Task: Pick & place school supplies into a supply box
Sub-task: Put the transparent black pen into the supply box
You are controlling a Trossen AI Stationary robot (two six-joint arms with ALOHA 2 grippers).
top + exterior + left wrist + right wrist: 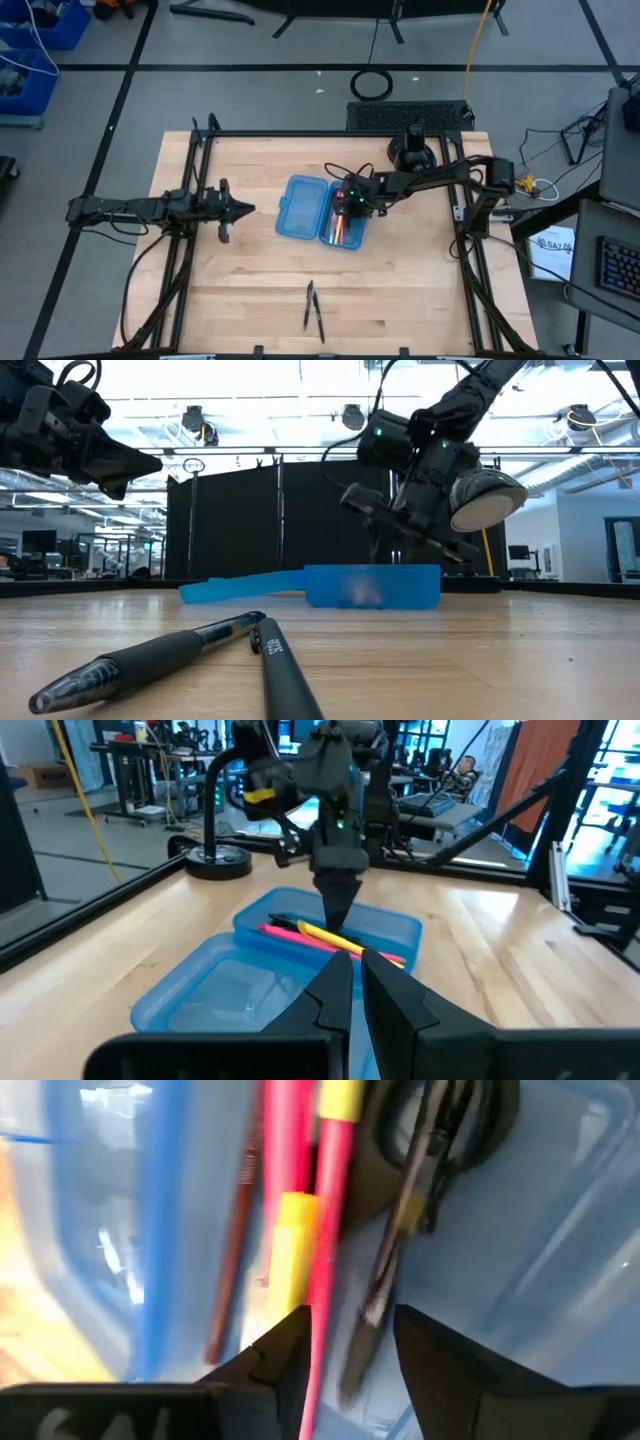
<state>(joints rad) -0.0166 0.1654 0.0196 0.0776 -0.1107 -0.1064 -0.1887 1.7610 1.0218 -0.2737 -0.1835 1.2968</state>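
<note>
The translucent blue supply box [300, 205] lies open in the middle of the table. Its right half [345, 232] holds pink pens [335, 1210], a yellow pencil [290, 1250] and dark-handled scissors [440, 1140]. My right gripper [350, 1350] slants down into that half from the right, open, with the scissors' tip end between its fingers. Two black pens [313, 308] lie side by side on the table near its front edge. My left gripper [245, 209] hangs level to the left of the box, shut on nothing. My right gripper stands open just above the things in the box. A pink pen [318, 1340] runs close beside the inner edge of one finger [285, 1355]. Whether that finger touches it I cannot tell.
A black round stand [412, 152] sits at the table's far edge, behind the right arm. The box's lid half [240, 588] lies flat to the left of the filled half. Bare wood shows between the box and the two black pens [150, 655].
</note>
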